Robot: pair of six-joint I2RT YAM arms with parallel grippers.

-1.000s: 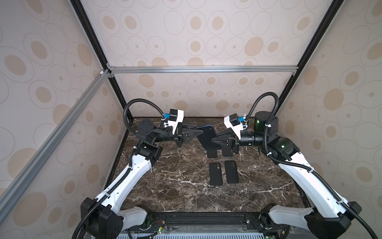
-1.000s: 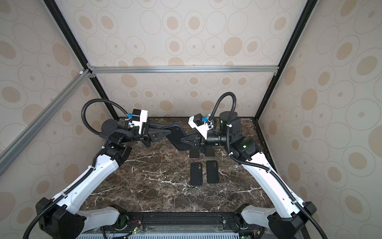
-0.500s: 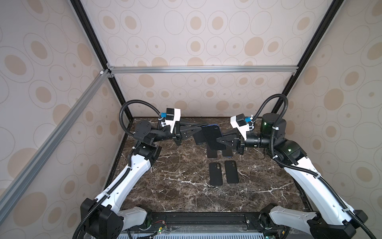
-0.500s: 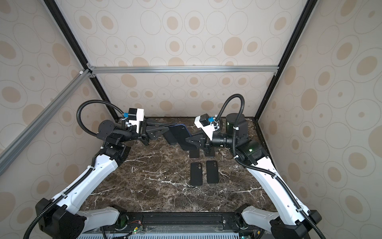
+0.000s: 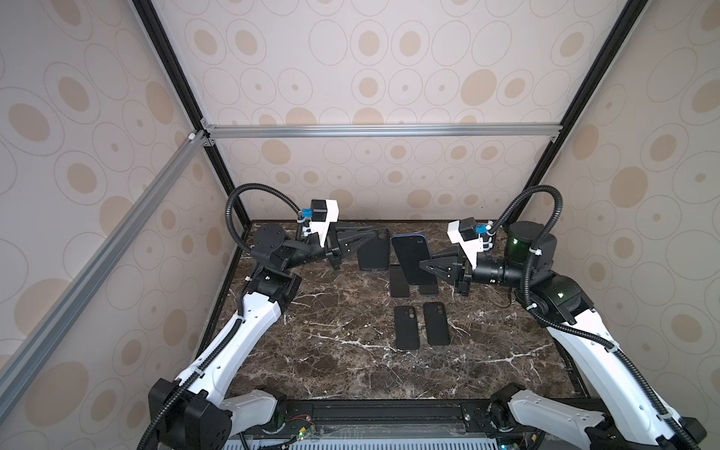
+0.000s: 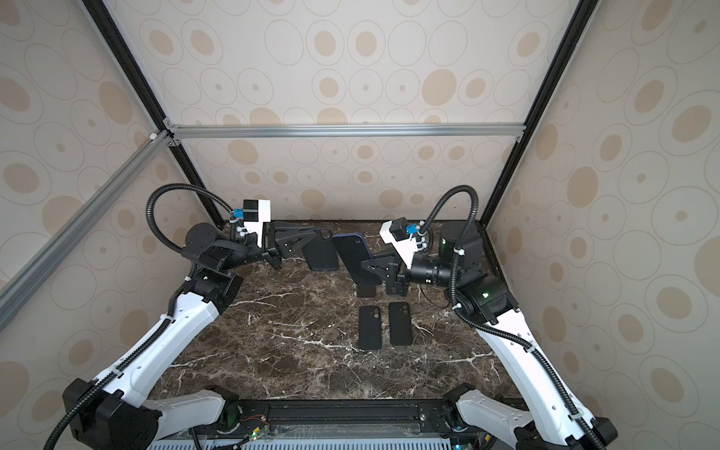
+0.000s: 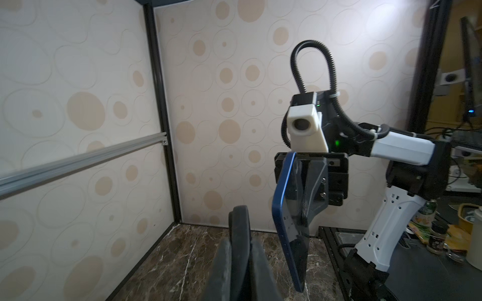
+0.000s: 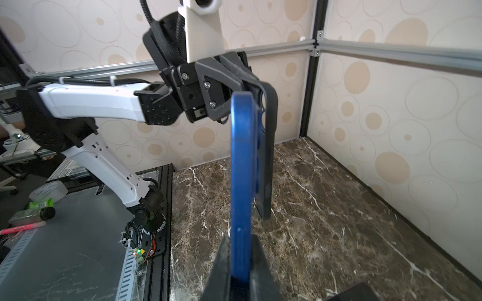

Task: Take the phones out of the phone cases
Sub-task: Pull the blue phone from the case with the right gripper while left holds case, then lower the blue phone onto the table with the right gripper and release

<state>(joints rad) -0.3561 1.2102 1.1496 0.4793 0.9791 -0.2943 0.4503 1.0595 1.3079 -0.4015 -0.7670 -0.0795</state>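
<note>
The table [image 5: 331, 350] is lying mostly bare, with open marble running from the front edge to the middle and down both sides. Walls are closing it in at the back and on both sides.

The two arms are reaching in towards the middle at the back, above the marble. The phone [image 5: 413, 259], blue-edged, is hanging tilted in the air, out of the case [image 5: 374, 253]. In both top views a narrow gap is separating their near edges. In the right wrist view the phone [image 8: 241, 169] is showing edge-on with the case [image 8: 268, 156] just beside it.

The left gripper [image 5: 376, 237] is clamping the case at its top edge by the camera hole. The right gripper [image 5: 422, 267] is pinching the phone at its long edge.

Two black slabs [image 5: 406, 326] are lying flat, side by side, clear of both arms. Two more [image 5: 399, 282] are lying partly hidden under the phone.
</note>
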